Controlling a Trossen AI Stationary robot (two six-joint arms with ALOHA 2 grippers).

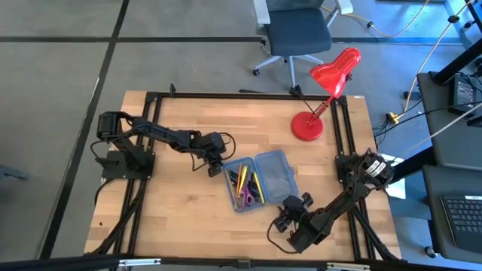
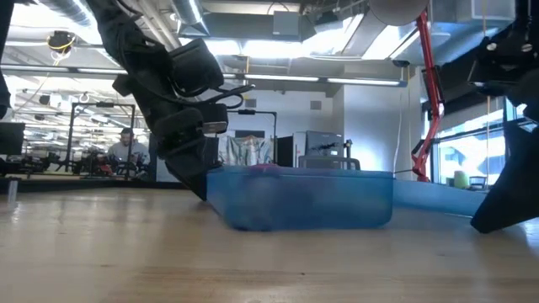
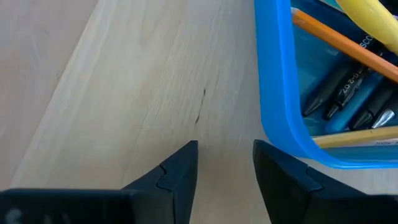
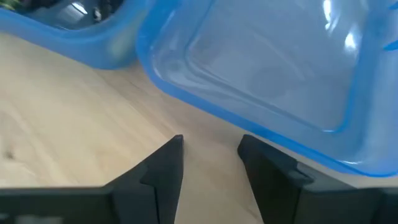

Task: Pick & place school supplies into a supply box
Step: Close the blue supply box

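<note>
Two dark fingers of the left hand, narrowly parted and empty, hover beside the filled blue box mid-table; the right hand, gaping empty by its lid, could shove it.

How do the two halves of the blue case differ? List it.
The left half holds pens, pencils and purple scissors; the right half holds nothing. The left gripper sits by the left half's corner, the right gripper below the right half. Both are translucent blue, open and joined side by side.
</note>
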